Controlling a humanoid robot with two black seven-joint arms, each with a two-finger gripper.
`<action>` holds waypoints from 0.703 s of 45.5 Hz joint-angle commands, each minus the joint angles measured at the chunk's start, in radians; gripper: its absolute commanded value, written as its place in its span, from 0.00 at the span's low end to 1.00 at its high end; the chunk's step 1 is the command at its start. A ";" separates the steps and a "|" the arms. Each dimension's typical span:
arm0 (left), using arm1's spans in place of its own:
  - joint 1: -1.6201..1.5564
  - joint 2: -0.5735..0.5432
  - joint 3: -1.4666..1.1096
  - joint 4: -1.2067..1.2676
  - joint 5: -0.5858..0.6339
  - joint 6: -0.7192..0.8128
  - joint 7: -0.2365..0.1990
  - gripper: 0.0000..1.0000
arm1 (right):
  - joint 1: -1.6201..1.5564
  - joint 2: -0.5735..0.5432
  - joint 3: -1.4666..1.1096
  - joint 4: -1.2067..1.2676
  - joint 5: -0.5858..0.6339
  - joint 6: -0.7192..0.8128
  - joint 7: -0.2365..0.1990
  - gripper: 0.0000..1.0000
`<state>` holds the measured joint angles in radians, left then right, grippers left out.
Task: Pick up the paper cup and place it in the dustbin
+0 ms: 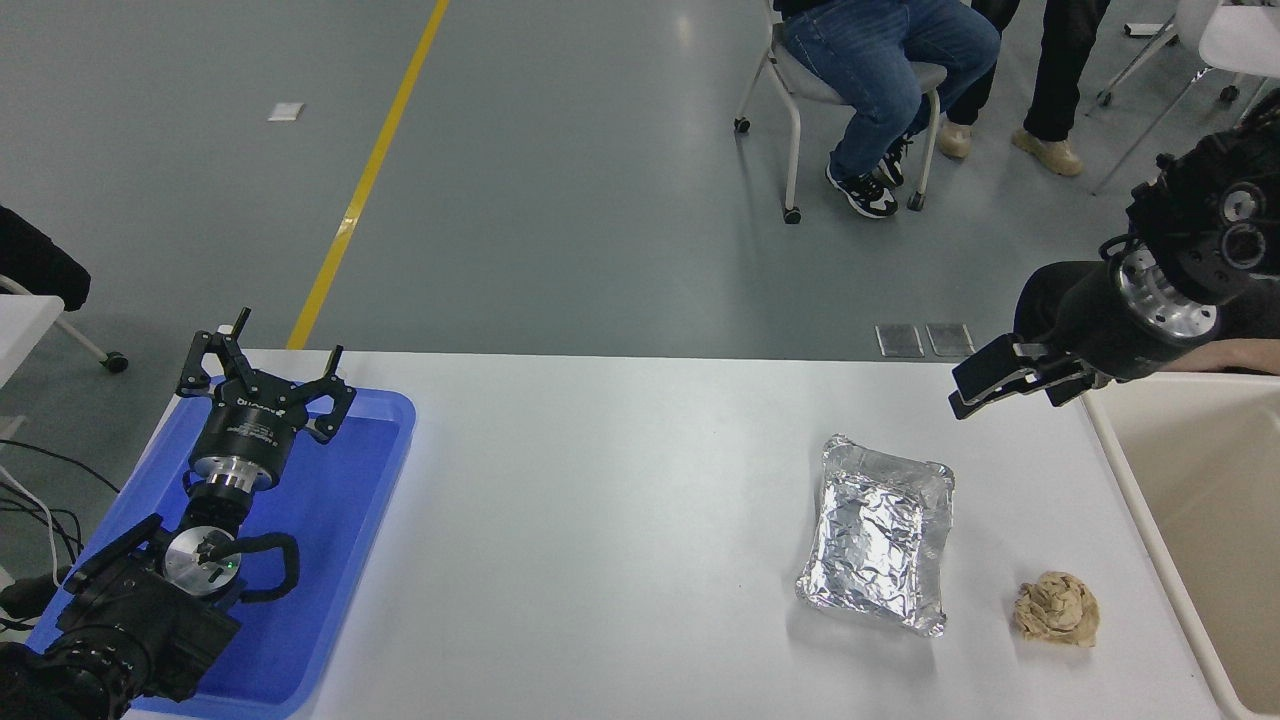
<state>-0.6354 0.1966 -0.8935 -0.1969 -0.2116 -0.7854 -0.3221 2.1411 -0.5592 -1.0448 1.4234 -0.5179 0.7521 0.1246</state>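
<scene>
My right gripper (1000, 385) hangs empty above the worktop's (620, 520) far right corner, and I cannot see the paper cup anywhere.

At the far left my left gripper (262, 372) is parked over the blue tray (340, 520), its fingers spread open and holding nothing. Well to the right, on the worktop, lies the foil tray (880, 548), below and a little left of my right gripper and clear of it. The brown paper ball (1057, 608) sits just right of the foil tray, nearer my side than the right gripper. My right gripper points left with its fingers spread wide, gripping nothing. Just right of it the dustbin (1200, 520) stands against the worktop's right edge, the part of its inside that I can see bare. A person's hand (1225, 355) rests beyond the dustbin's far rim.
</scene>
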 commanded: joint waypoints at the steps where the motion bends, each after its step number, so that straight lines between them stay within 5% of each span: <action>1: 0.002 0.001 0.001 0.002 0.000 0.000 -0.002 1.00 | 0.118 0.076 -0.113 0.057 0.151 0.033 0.000 1.00; 32: 0.002 0.001 -0.001 0.002 0.000 0.000 -0.002 1.00 | 0.184 0.142 -0.305 0.051 0.122 -0.011 -0.002 1.00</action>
<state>-0.6336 0.1983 -0.8940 -0.1955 -0.2116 -0.7854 -0.3237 2.3171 -0.4456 -1.3038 1.4780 -0.3923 0.7617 0.1227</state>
